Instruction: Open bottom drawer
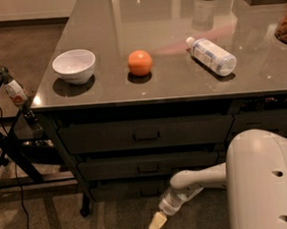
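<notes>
The bottom drawer [124,189] is a shallow dark front in deep shadow under the table, below two taller dark drawers [145,134] [147,165]. It looks closed, and its pull is too dark to make out. My gripper [156,225] has a cream-coloured tip and hangs low near the carpet. It sits in front of and slightly below the bottom drawer, near its middle, and is apart from the front. My white forearm [197,179] reaches in from the right.
On the grey tabletop [181,84] lie a white bowl [74,65], an orange [140,62] and a plastic bottle on its side [212,56]. A black folding stand with a cable [10,145] is at the left. My white body [266,181] fills the lower right.
</notes>
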`<state>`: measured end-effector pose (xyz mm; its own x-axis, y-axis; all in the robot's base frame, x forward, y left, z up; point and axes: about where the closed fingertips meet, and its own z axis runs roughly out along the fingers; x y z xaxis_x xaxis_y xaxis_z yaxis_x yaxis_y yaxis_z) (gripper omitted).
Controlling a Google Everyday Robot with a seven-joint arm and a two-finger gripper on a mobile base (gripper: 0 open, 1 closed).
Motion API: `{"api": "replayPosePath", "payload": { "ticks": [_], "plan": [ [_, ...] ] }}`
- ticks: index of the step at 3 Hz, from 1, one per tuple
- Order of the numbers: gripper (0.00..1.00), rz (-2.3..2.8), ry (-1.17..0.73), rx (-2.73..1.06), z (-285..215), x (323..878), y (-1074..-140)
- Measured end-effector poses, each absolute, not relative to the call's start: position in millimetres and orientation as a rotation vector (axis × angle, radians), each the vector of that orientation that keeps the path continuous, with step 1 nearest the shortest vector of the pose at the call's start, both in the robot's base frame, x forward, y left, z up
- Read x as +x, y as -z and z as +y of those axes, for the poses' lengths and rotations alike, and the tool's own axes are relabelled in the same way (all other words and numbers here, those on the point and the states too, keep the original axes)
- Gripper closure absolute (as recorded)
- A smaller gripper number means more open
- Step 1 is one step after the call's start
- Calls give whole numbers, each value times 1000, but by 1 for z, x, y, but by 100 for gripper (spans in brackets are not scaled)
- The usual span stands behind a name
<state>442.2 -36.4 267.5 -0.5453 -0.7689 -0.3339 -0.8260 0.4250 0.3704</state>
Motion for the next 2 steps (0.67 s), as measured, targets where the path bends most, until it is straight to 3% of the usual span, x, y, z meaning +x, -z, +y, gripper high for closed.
{"api": "replayPosePath", "payload": {
  "ticks": [2],
  "plan": [
    [0, 2534, -782, -1428, -30, 444, -258]
  ]
}}
